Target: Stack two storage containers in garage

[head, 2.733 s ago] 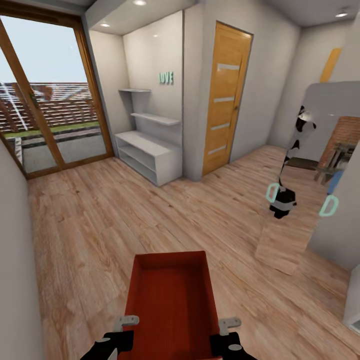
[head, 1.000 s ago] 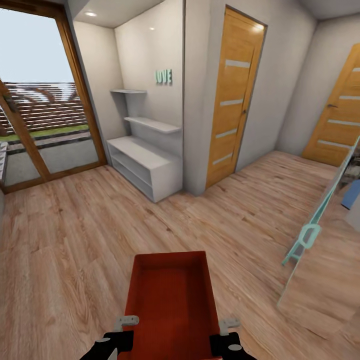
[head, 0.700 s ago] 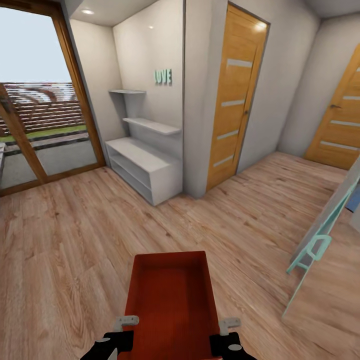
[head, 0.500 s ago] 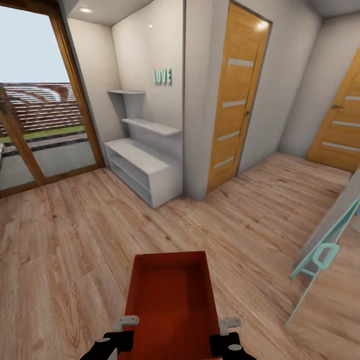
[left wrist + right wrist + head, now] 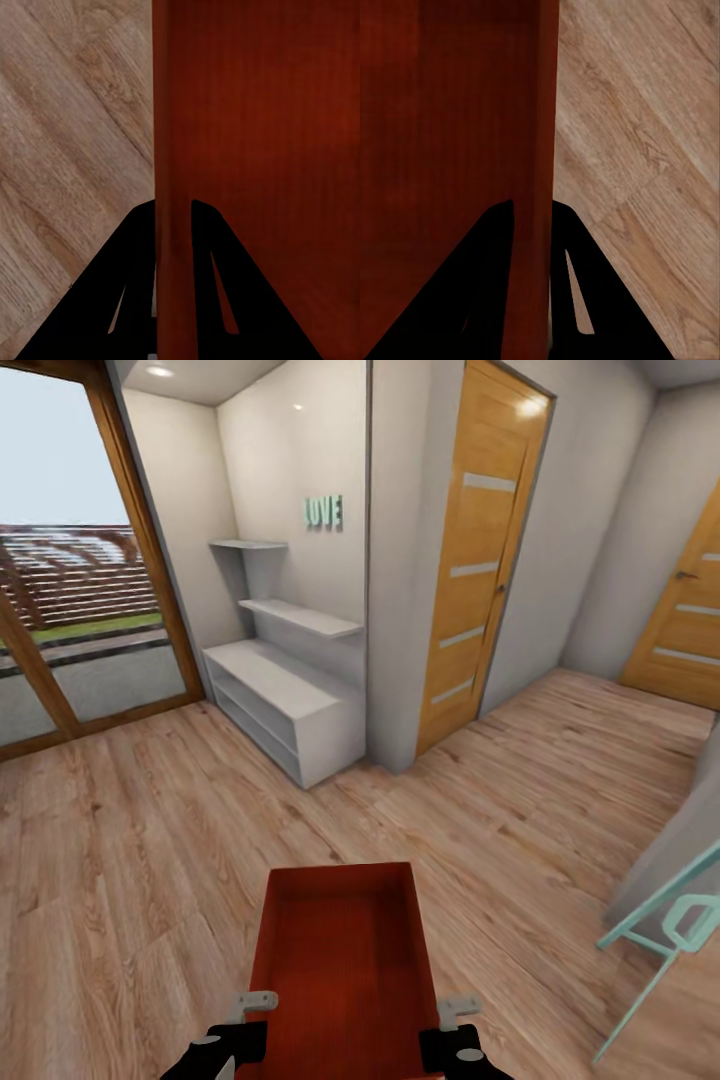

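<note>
In the head view we hold an orange-red rectangular open-topped storage container (image 5: 342,960) low and centred in front of us, above a light wood plank floor (image 5: 150,840). Our left gripper (image 5: 240,1028) grips its left wall near the near corner and our right gripper (image 5: 455,1032) grips its right wall opposite. Far ahead on the left stands a wood-framed glass door (image 5: 70,590) with a fence and grass beyond it. Right of that, a recess holds a low pale grey shelf unit (image 5: 285,700), two grey wall shelves above it, and mint-green letters (image 5: 323,512) on the wall. Further right are a closed orange wooden door with pale stripes (image 5: 478,565) and a second such door (image 5: 685,620) at the far right edge; a mint-green frame (image 5: 665,930) leans at the near right. In the left wrist view, our two black fingers (image 5: 120,300) are closed on the container's thin upright wall, one on each face, with plank floor beyond. In the right wrist view, the black fingers (image 5: 577,292) likewise pinch the opposite wall from both sides, above the planks.
</note>
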